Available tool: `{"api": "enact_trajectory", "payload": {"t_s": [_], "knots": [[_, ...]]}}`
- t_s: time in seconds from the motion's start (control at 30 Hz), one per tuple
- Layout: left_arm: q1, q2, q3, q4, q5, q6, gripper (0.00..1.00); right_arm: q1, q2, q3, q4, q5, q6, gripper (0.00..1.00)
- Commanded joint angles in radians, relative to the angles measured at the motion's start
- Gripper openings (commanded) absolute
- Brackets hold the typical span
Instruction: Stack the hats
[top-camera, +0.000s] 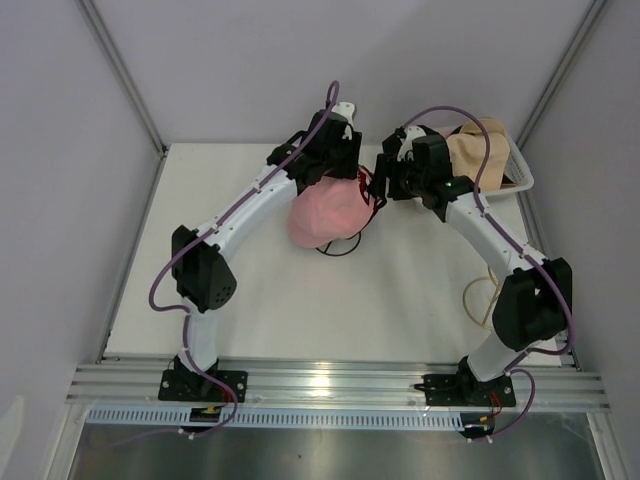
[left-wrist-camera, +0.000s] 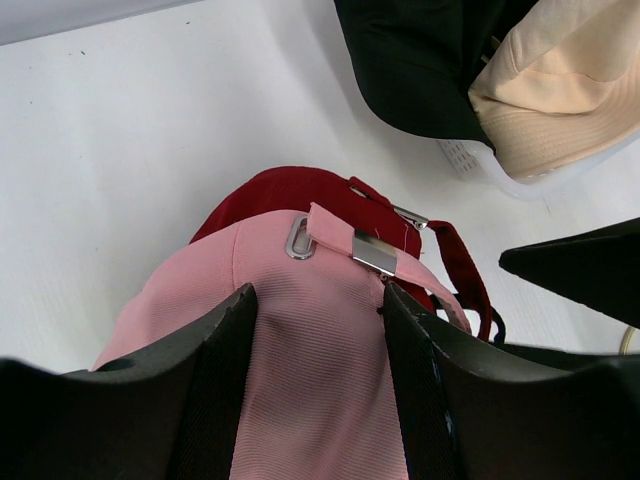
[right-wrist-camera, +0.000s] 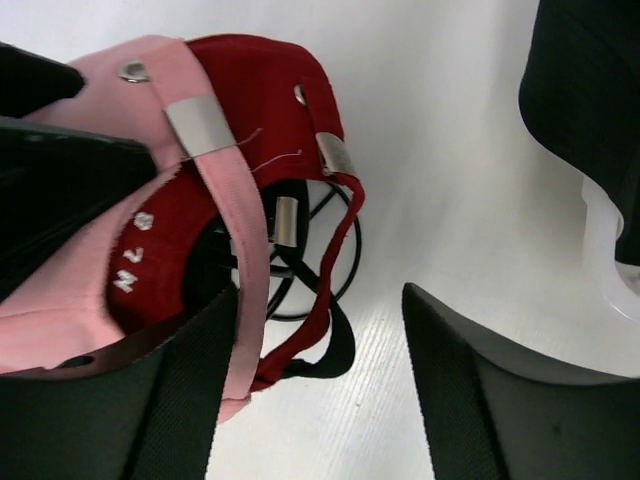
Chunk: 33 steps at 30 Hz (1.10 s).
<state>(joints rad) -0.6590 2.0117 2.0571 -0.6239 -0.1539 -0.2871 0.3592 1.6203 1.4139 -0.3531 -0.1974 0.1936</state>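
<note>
A pink cap (top-camera: 325, 215) lies at the table's middle on top of a red cap (left-wrist-camera: 280, 190), whose rim shows from under it. My left gripper (left-wrist-camera: 318, 292) is part open, its fingers on either side of the pink cap's back panel, just below its metal buckle. My right gripper (right-wrist-camera: 318, 292) hovers open at the caps' back straps, the red and black ones between its fingers; the pink strap (right-wrist-camera: 215, 170) hangs against its left finger. A black hat (left-wrist-camera: 410, 60) and a tan hat (left-wrist-camera: 560, 90) sit in the white basket (top-camera: 520, 175) at the far right.
The round base of a black wire stand shows on the table under the caps' straps. A beige cable loop (top-camera: 478, 300) lies near the right arm. The basket's rim (right-wrist-camera: 605, 260) is close on the right gripper's right side. Grey walls enclose the table.
</note>
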Motion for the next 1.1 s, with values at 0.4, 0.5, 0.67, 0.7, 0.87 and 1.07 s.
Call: {"api": "enact_trajectory", "payload": {"t_s": [0.4,0.5,0.67,0.7,0.87,1.07], "knots": [[0.018,-0.076,-0.041,0.032,0.083,-0.021,0.68,0.020,0.184,0.134,-0.144,0.196,0.026,0.07],[0.036,-0.083,-0.051,0.020,0.086,-0.040,0.77,0.030,0.227,0.152,-0.168,0.227,0.032,0.07],[0.096,-0.209,-0.199,0.114,0.096,-0.093,0.92,0.038,0.273,0.152,-0.178,0.222,0.040,0.06],[0.107,-0.273,-0.230,0.140,0.102,-0.096,0.92,0.038,0.288,0.158,-0.181,0.220,0.043,0.06],[0.186,-0.421,-0.429,0.203,0.074,-0.138,0.93,0.043,0.311,0.181,-0.211,0.211,0.038,0.07],[0.335,-0.596,-0.649,0.331,0.146,-0.225,0.98,0.058,0.346,0.192,-0.245,0.225,0.029,0.08]]}}
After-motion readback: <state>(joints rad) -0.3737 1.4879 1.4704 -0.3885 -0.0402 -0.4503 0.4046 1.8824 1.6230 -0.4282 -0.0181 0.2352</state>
